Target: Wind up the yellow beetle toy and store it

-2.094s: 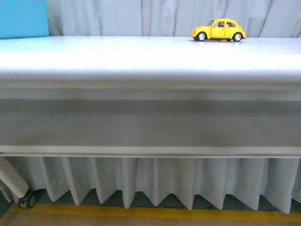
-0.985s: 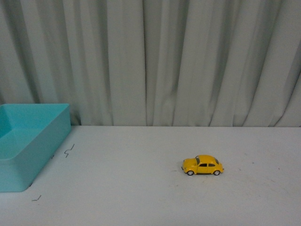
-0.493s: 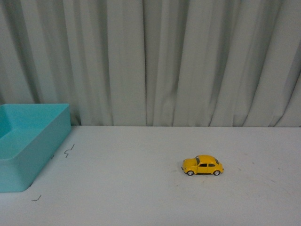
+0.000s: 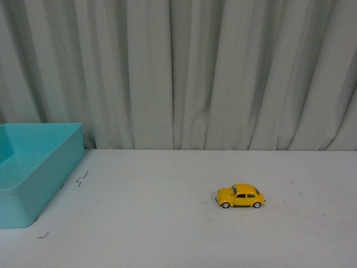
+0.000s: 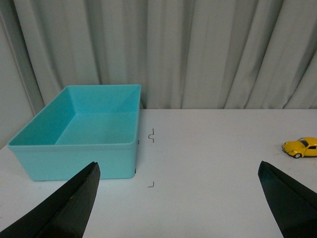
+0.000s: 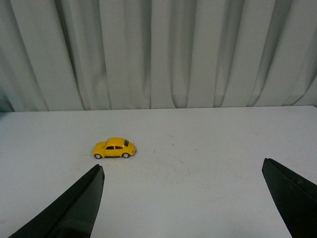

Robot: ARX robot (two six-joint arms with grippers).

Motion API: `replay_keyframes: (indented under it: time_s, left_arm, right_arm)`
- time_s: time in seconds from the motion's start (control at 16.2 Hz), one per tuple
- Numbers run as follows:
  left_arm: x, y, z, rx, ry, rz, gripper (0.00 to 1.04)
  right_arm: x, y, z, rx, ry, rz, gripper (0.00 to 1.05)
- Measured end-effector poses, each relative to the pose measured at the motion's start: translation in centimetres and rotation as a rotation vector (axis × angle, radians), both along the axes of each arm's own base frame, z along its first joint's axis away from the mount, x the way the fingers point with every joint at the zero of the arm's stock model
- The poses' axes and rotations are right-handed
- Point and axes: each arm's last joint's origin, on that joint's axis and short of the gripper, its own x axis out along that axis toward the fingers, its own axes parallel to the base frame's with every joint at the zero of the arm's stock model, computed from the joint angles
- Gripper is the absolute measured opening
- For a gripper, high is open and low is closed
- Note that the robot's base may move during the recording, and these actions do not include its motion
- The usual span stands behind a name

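"Two grippers for you to check, and both stand released. Your left gripper (image 5: pixel 178 163) shows its dark fingers (image 5: pixel 64 208) spread wide in its own wrist view, with only white table (image 5: pixel 213 198) showing between them."

"Same story on your right gripper (image 6: pixel 183 163): its fingers (image 6: pixel 69 208) are far apart and grip nothing. You'll find neither arm in your front view, so the wrist cameras are all you have for the jaws."

"Your toy car (image 4: pixel 240 196) sits upright on its wheels on the table, side-on to the front camera. It's right of the middle and well short of the grey curtain (image 4: pixel 195 72) that hangs behind the table."

"From your right wrist, the car (image 6: pixel 114 148) lies out ahead of the open jaws, closer to one finger's side than the other (but well clear of both). From your left wrist you catch it only at the frame's edge, partly cut off."

"Your teal box (image 4: pixel 56 162) stands at the left of the table in the front view, open at the top, with its left part out of frame. It's well apart from the car, with a wide stretch of table between them."

"Your left wrist camera looks straight at that box and shows all four walls. Just beside it on the tabletop you'll see two thin dark marks (image 4: pixel 82 178), too small to say what they are."
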Motion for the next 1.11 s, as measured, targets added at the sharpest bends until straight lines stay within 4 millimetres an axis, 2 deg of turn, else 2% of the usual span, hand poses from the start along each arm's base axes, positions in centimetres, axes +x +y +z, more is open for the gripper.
replay_keyframes:
  time_s: [1.11]
  left_arm:
    - [0.0, 0.0, 0.0, 0.0, 0.0, 0.0, 0.98]
  right_arm:
    - [0.0, 0.0, 0.0, 0.0, 0.0, 0.0, 0.98]
